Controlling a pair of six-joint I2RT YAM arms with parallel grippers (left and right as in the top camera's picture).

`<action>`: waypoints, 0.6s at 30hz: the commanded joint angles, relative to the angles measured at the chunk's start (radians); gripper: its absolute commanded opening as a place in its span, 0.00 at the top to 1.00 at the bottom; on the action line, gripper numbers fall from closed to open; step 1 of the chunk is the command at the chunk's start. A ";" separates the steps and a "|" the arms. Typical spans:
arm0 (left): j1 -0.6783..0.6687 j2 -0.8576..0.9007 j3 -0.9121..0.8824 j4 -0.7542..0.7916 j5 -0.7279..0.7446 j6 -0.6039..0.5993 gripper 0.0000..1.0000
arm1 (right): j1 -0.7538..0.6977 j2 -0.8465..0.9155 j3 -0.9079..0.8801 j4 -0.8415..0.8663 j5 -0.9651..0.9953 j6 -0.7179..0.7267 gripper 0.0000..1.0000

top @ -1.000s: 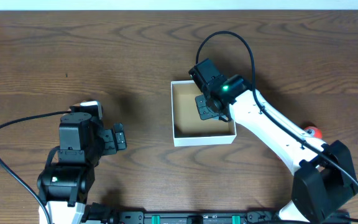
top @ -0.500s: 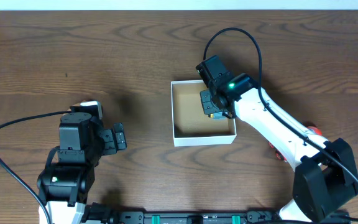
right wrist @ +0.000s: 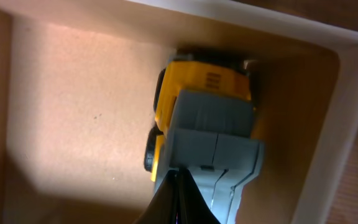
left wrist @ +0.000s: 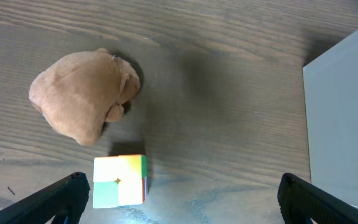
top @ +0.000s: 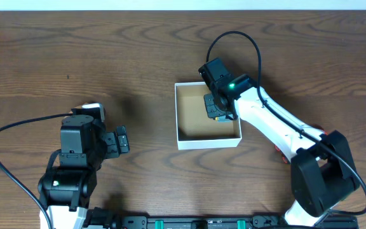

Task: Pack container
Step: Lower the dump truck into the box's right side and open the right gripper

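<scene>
The container is a shallow white-walled box with a tan inside, at mid-table. A yellow and grey toy truck lies inside it against the right wall, near a corner; it also shows in the overhead view. My right gripper reaches down into the container, fingers pressed together, tips touching the truck's grey bed; nothing shows between them. In the overhead view it sits over the truck. My left gripper is open and empty, well above the table left of the container.
A brown plush toy and a small multicoloured cube lie on the table ahead of my left gripper. A red-orange thing peeks out beside the right arm. The table is dark wood.
My right gripper has moved down a little inside the container. The left arm has not moved.
</scene>
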 commanded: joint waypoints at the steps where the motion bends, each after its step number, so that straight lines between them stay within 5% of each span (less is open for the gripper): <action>1: -0.002 -0.001 0.024 -0.004 -0.001 -0.006 0.02 | -0.023 0.029 -0.007 0.019 0.019 0.014 0.99; 18: -0.002 0.000 0.024 -0.007 -0.001 -0.006 0.02 | -0.049 0.050 -0.007 0.030 0.024 0.017 0.99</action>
